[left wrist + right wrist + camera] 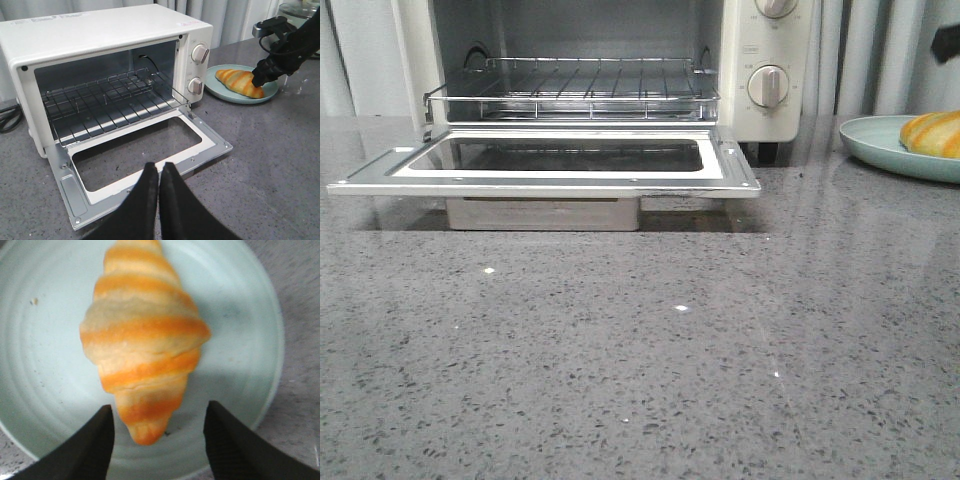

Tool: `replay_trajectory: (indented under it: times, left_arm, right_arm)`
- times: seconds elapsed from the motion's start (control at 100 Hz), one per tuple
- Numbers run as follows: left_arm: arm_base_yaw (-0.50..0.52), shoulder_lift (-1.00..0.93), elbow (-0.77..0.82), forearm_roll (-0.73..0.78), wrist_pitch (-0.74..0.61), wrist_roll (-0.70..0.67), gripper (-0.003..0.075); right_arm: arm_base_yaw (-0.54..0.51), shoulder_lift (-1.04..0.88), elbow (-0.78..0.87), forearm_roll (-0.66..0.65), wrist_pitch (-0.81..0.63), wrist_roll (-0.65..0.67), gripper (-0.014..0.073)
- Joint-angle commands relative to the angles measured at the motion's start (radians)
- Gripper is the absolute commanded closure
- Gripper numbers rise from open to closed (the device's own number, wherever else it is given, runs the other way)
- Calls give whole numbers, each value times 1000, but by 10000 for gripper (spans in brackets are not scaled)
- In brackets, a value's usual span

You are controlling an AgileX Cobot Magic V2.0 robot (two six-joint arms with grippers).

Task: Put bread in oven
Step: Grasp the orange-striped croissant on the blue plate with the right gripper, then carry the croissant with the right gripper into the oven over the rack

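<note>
Right hand [157, 440] spread open, poised astride the bread's [145, 340] tapered tip; left hand [159, 192] closed, empty, at the oven's [110, 85] six o'clock.

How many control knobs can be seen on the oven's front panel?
2. An upper knob and a lower knob, stacked on the panel right of the open door of the oven. The front view crops the panel's top, but the left wrist view shows no more there.
</note>
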State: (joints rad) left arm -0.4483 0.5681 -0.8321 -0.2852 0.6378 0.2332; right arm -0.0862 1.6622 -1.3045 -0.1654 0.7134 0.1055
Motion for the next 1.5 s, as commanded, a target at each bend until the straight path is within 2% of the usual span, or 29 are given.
replay_trajectory:
  times: [0.0,0.27,0.33,0.37,0.38,0.39,0.43,0.44,0.45,0.46,0.59,0.71,0.85,0.99,1.11,1.21,1.32,1.39,1.49]
  left_arm:
    - [2,0,-6,-16,-62,-3,741]
    - [2,0,5,-17,-64,-3,741]
    - [2,0,5,-17,-64,-3,741]
    - [2,0,5,-17,-64,-3,741]
    - [2,0,5,-17,-64,-3,741]
    - [2,0,5,-17,-64,-3,741]
    - [2,0,5,-17,-64,-3,741]
    - [2,0,5,-17,-64,-3,741]
    - [2,0,5,-17,-64,-3,741]
    - [2,0,5,-17,-64,-3,741]
    - [2,0,5,-17,-64,-3,741]
    - [2,0,5,-17,-64,-3,741]
    - [2,0,5,-11,-64,-3,741]
    - [2,0,5,-2,-64,-3,741]
    - [-2,0,5,-2,-77,-3,741]
    - [-32,0,5,0,-98,-3,741]
    - [-67,0,5,9,-122,-3,741]
    - [-80,0,5,19,-130,-3,741]
    - [-87,0,5,19,-130,-3,741]
  right_arm:
    - [9,-9,-36,-14,-61,-2,232]
    - [1,81,-36,-15,-62,-1,234]
    - [1,93,-36,-15,-60,-1,270]
    - [1,98,-36,-14,-60,-1,334]
    - [1,98,-36,-14,-57,-1,389]
    - [1,98,-36,-14,-58,-1,389]
    - [1,98,-36,-14,-56,-1,561]
    - [1,98,-36,-14,-56,-1,561]
    - [1,98,-36,-14,-56,-1,645]
    - [1,95,-37,-14,-56,-1,672]
    - [1,48,-74,-14,-54,3,659]
    - [3,-87,-125,-22,-31,1,659]
    - [53,-302,-166,-41,19,-105,660]
    - [185,-482,-191,-14,8,-139,660]
    - [370,-550,-191,66,-6,-146,660]
    - [524,-535,-191,105,35,-146,660]
    - [678,-465,-191,90,56,-146,659]
    - [746,-403,-191,61,42,-146,659]
    - [786,-306,-191,51,14,-146,659]
